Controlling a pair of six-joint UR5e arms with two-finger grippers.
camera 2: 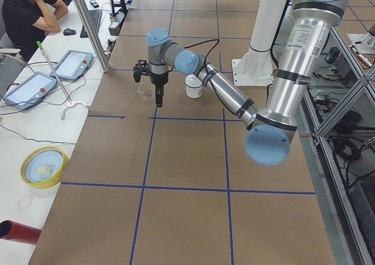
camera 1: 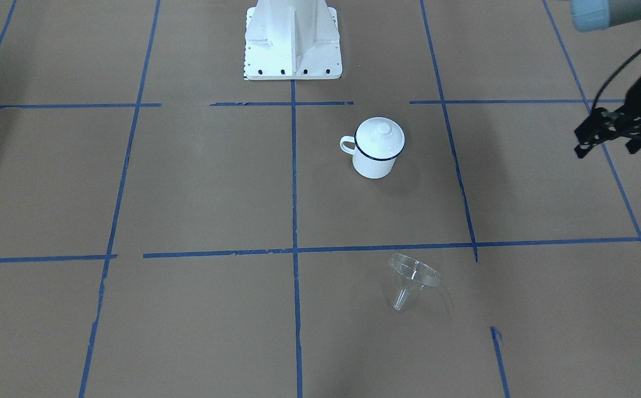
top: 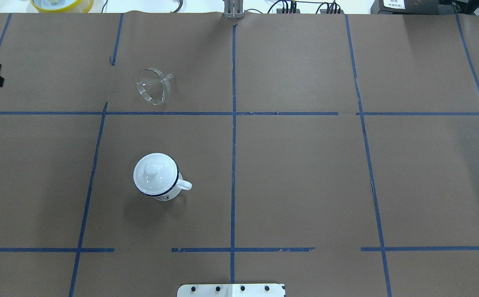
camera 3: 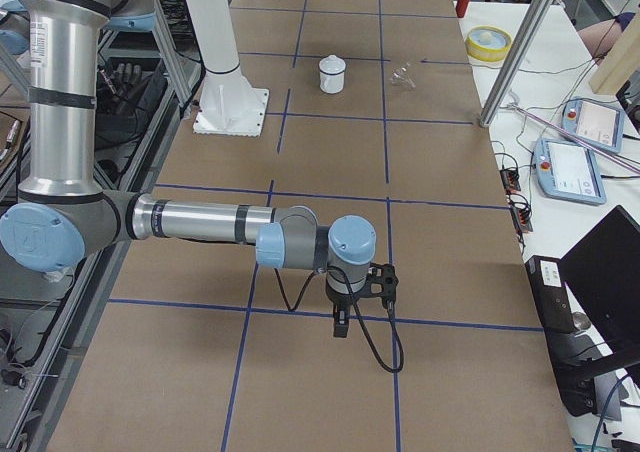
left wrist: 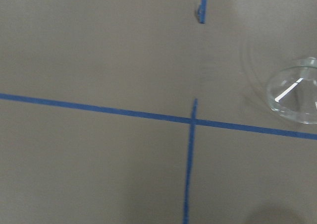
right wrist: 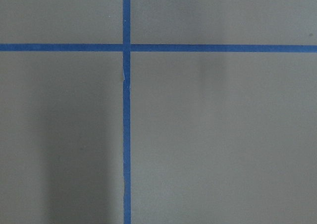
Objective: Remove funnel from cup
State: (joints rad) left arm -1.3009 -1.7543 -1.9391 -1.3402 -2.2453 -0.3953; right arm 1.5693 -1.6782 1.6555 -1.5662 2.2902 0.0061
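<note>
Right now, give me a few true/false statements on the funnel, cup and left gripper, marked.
1. The funnel sits in the cup. False: it lies on its side on the table, apart from the cup.
2. A white domed lid covers the cup. True.
3. The left gripper holds the funnel. False: it hangs off to the side, holding nothing.
4. The cup stands upright. True.

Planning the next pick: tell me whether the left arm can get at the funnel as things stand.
Probably yes: the funnel lies on its side, apart from the cup, and nothing stands between it and the left gripper.
</note>
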